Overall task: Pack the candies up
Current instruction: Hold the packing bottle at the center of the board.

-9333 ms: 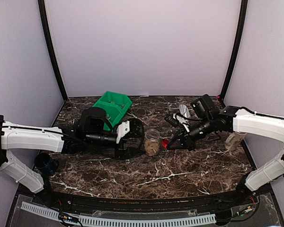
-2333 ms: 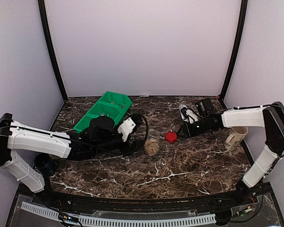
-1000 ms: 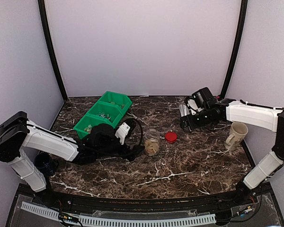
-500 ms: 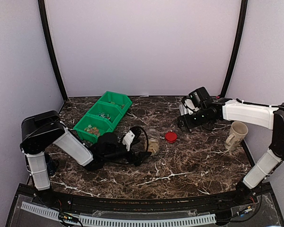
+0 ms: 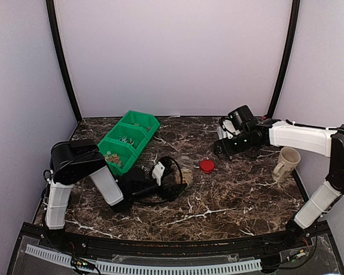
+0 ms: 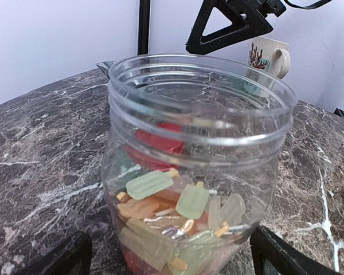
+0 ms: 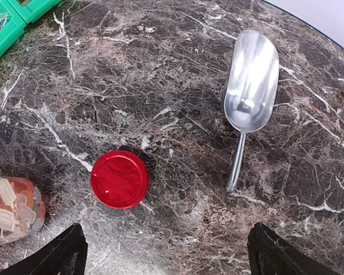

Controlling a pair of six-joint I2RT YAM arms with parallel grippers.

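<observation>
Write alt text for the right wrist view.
A round red plastic lid lies flat on the dark marbled tabletop, with a shiny metal scoop apart to its right. A clear jar of pale candies peeks in at lower left, a green bin at upper left; the open right fingers frame the bottom corners.

The left arm (image 5: pixel 106 183) is folded low, its left gripper (image 5: pixel 176 182) level with jaws spread wide, while the outstretched right arm (image 5: pixel 298 137) holds the right gripper (image 5: pixel 221 150) downward-facing, likewise wide open.
</observation>
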